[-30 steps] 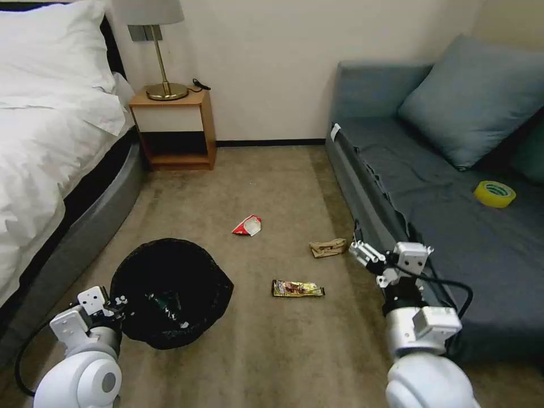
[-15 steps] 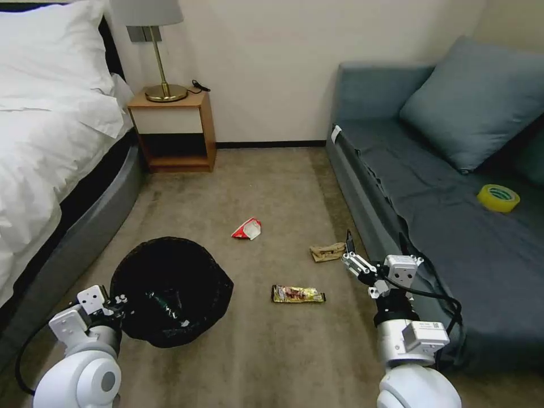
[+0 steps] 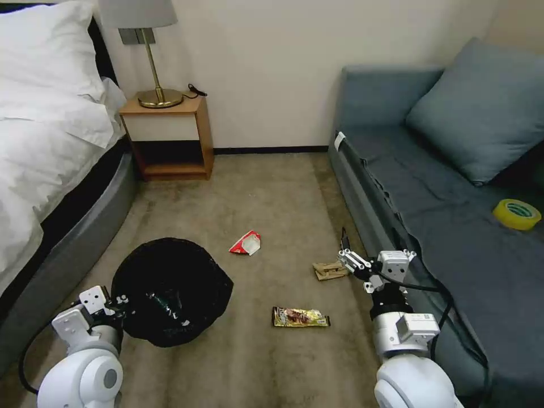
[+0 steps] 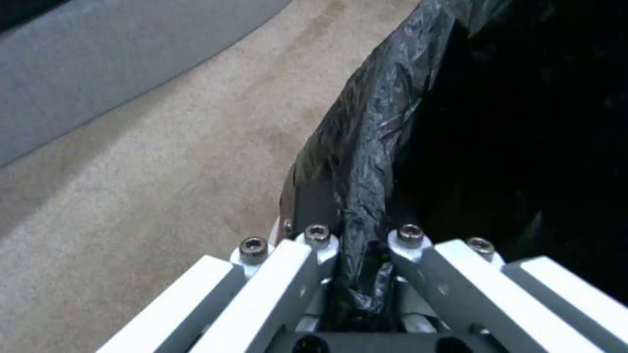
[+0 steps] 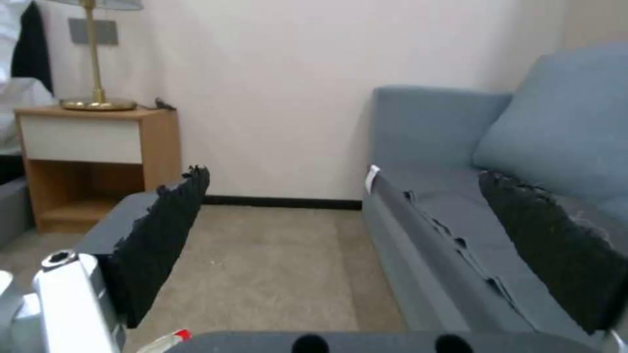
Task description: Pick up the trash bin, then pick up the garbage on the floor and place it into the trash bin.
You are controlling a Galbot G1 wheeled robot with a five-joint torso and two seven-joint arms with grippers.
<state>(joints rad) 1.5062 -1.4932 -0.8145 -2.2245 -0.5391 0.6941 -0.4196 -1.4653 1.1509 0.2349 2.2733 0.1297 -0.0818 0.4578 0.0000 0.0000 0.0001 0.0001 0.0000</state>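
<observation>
The black trash bin with its bag liner hangs at my lower left, with something greenish inside it. My left gripper is shut on the bin's near rim, pinching the liner between its fingers. Three pieces of garbage lie on the carpet: a red-and-white carton scrap, a tan paper wad and a brown-yellow snack wrapper. My right gripper is open beside the sofa's front edge, just right of and above the paper wad. Nothing sits between its black pads.
A bed runs along the left, and a wooden nightstand with a lamp stands by the far wall. The grey sofa on the right holds a cushion and a yellow tape roll. Open carpet lies between them.
The whole view has shifted, so the camera moved. My right gripper has come left off the sofa edge, closer to the paper wad. My left gripper still holds the bin.
</observation>
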